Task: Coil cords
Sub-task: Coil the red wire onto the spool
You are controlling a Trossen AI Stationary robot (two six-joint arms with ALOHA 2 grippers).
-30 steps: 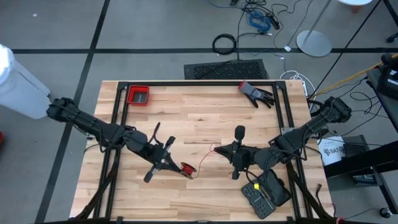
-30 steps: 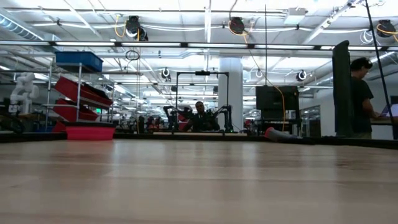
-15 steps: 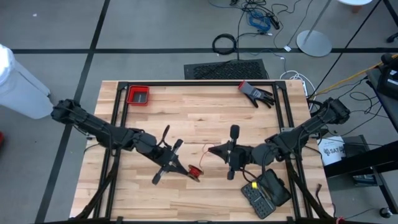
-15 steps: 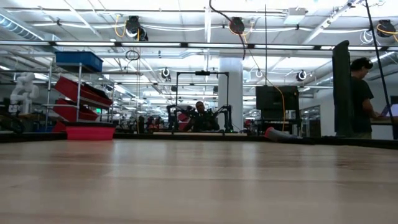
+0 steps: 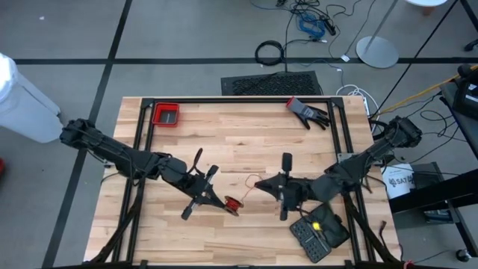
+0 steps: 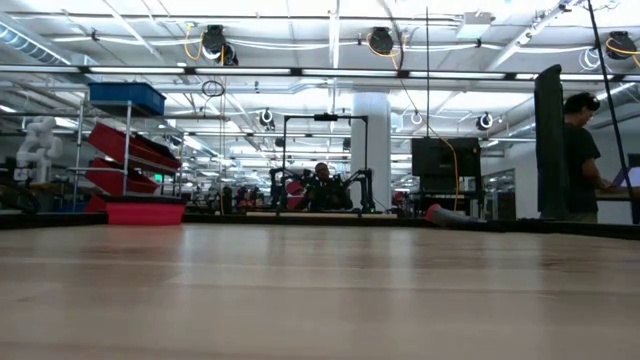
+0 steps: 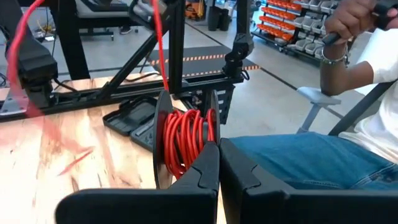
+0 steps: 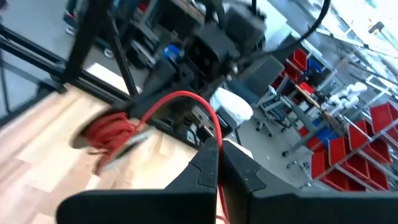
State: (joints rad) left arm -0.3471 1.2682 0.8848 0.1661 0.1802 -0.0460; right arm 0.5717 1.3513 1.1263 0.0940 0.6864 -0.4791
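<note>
Wooden table held its red bin, black glove and keypad unmoved from the earlier frames. The right gripper had drifted slightly lower in the high view; the left gripper barely shifted. The red cord ran left-right below frame centre between them. Left fingers were clamped on its spool; right fingers pinched the cord's free end.

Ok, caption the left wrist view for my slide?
Left gripper shut on a spool wound with red cord.
</note>
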